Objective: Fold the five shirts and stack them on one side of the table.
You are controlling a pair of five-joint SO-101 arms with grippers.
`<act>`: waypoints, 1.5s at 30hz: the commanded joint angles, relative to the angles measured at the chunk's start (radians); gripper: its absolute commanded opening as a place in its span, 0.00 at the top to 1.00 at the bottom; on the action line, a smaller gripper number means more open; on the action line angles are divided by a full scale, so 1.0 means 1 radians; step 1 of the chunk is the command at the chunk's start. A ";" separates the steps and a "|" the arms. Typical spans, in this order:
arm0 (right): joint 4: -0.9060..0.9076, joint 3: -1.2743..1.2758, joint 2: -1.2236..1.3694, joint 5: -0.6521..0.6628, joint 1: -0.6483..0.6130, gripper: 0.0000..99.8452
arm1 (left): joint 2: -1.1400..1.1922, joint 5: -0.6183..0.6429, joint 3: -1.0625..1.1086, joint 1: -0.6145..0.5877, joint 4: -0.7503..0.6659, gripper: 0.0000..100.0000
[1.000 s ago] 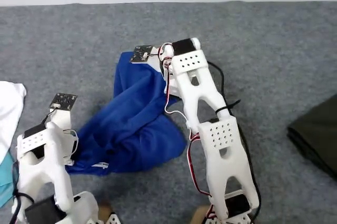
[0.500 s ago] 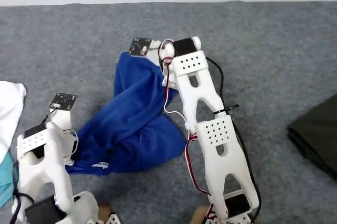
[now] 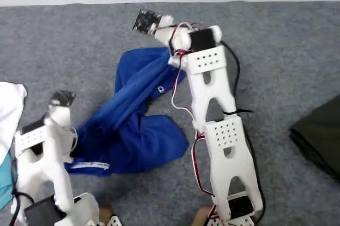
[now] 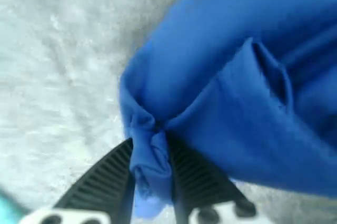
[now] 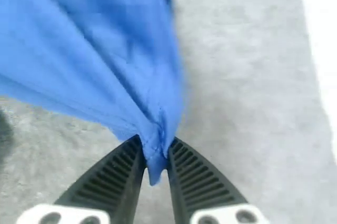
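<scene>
Left gripper (image 4: 151,149): clenched on a bunched fold of the blue shirt (image 4: 237,76), with cloth pinched between both ribbed fingers and a small tuft poking out behind them. Right gripper (image 5: 154,147): likewise clamped on a gathered edge of the same shirt, the fabric fanning away from the fingertips in a taut drape. From the high view, the right arm (image 3: 215,109) is extended toward the far middle of the table (image 3: 276,50) and holds its end of the shirt raised there. The left arm (image 3: 40,151) sits drawn in at the near left, holding the other end low. The shirt therefore hangs between the two grips. Its long axis runs on a diagonal from near left to far centre, pulled into a rope-like band toward the right gripper. The looser bulk lies heaped on the table just beside the left arm. Assessment: the garment is lifted and stretched but not yet flat. The coming move depends on drawing the two held ends apart along that diagonal, with the left gripper nearer the slack that must be taken up. Also noted: a white shirt (image 3: 8,109) and a teal cloth (image 3: 4,183) at the left edge, and a dark shirt (image 3: 319,135) at the right edge, all well apart from the blue one.
</scene>
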 commanded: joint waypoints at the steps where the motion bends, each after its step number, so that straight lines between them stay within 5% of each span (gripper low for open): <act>1: 0.039 -0.057 -0.179 0.009 0.070 0.99 | -0.103 0.038 -0.199 -0.002 0.126 1.00; 6: 0.039 -0.057 -0.308 0.006 0.136 0.99 | -0.278 0.091 -0.398 0.046 0.137 1.00; 12: 0.039 -0.057 -0.441 -0.038 0.222 0.99 | -0.440 0.094 -0.509 0.241 0.115 1.00; 30: 0.039 -0.057 -0.831 -0.057 0.576 0.99 | -0.729 0.092 -0.532 0.318 -0.462 1.00; 45: 0.041 0.152 -0.986 -0.058 0.648 0.99 | -0.799 0.089 -0.529 0.319 -0.379 1.00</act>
